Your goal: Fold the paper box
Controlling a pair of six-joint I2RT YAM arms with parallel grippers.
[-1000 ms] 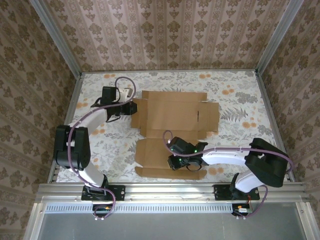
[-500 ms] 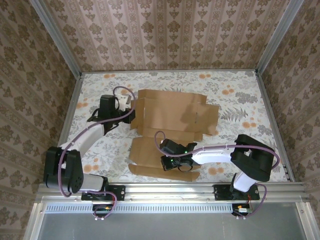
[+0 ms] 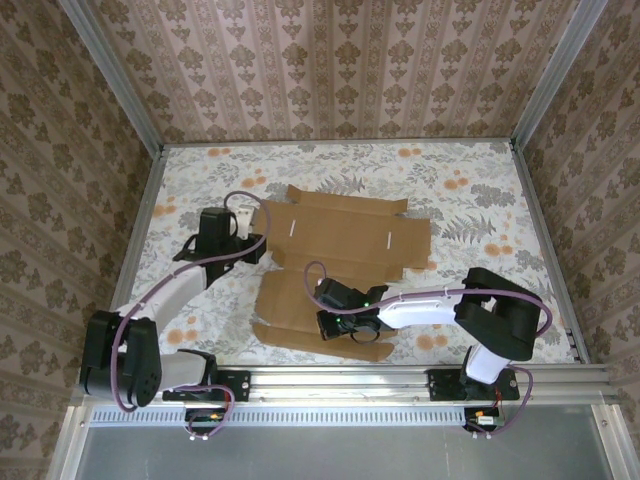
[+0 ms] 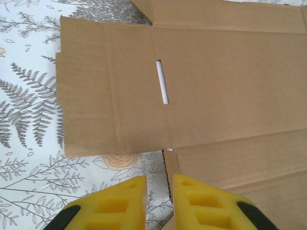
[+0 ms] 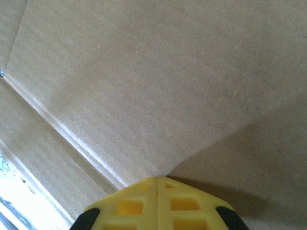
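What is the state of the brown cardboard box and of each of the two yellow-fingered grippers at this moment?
plain brown cardboard die-cut paper box: unfolded, spread mostly flat on the floral table.
left gripper: fingers almost together with a narrow gap between them, at a small tab on the box's edge; unclear whether it grips the tab.
right gripper: shut, fingertips touching, tip on a box panel.

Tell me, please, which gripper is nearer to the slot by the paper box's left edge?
Left. The left gripper sits at the paper box's edge, just short of the slot; the right gripper is on its near panel, farther off.
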